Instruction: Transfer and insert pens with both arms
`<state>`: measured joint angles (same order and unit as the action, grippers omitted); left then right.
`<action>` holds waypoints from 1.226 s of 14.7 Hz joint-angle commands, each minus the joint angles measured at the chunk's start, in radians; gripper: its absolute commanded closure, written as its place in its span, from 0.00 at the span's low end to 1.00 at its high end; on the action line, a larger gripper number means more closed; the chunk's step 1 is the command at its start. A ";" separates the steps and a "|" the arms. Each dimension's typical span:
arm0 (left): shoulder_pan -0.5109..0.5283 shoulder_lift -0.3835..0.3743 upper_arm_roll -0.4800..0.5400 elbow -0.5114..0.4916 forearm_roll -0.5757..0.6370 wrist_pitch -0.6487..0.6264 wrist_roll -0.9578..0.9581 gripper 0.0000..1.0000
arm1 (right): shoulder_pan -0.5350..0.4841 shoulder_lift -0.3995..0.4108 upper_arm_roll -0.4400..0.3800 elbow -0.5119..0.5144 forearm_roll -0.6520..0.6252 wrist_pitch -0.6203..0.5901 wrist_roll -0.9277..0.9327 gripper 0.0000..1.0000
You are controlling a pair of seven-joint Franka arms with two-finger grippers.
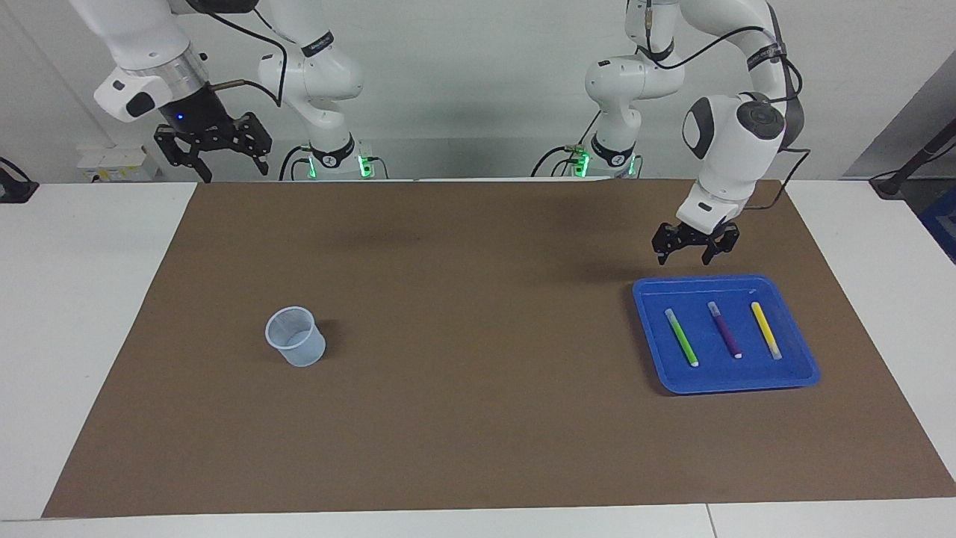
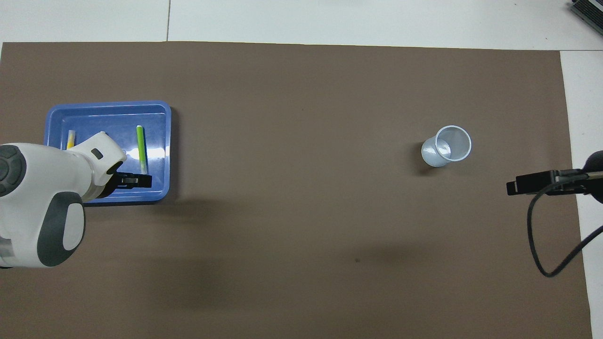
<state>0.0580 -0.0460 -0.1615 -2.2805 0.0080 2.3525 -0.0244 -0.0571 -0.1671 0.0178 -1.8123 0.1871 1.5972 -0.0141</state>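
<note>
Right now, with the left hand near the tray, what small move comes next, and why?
Probably ease the left hand down over the green pen. It hangs open above the blue tray's robot-side edge, touching nothing, and all three pens lie in the tray. The right hand is moving in over the mat, still raised.

Blue tray holds lime green pen, purple pen, yellow pen, tips seemingly white. Brown mat; pale translucent cup.
</note>
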 commanded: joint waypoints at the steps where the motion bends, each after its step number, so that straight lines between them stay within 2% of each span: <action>1: 0.011 0.072 0.008 -0.019 -0.013 0.144 -0.009 0.21 | 0.014 -0.005 0.004 -0.067 0.092 0.049 0.133 0.00; 3: 0.023 0.116 0.008 -0.016 -0.013 0.204 -0.012 0.25 | 0.023 -0.006 0.004 -0.122 0.164 0.090 0.222 0.00; 8: 0.029 0.164 0.008 0.021 -0.013 0.198 -0.109 0.34 | 0.094 -0.005 0.004 -0.225 0.293 0.191 0.422 0.00; 10: 0.045 0.185 0.008 0.030 -0.013 0.206 -0.108 0.43 | 0.094 -0.005 0.004 -0.234 0.316 0.204 0.483 0.00; 12: 0.043 0.201 0.008 0.033 -0.013 0.215 -0.108 0.47 | 0.095 -0.006 0.007 -0.236 0.337 0.207 0.535 0.00; 16: 0.043 0.213 0.008 0.050 -0.013 0.217 -0.108 0.50 | 0.189 -0.003 0.011 -0.251 0.350 0.308 0.735 0.00; 18: 0.042 0.225 0.008 0.052 -0.013 0.225 -0.108 0.50 | 0.189 0.003 0.011 -0.252 0.356 0.334 0.743 0.00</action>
<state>0.0970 0.1537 -0.1499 -2.2447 0.0067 2.5582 -0.1243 0.1349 -0.1561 0.0306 -2.0390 0.5080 1.8912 0.7107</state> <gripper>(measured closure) 0.493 0.000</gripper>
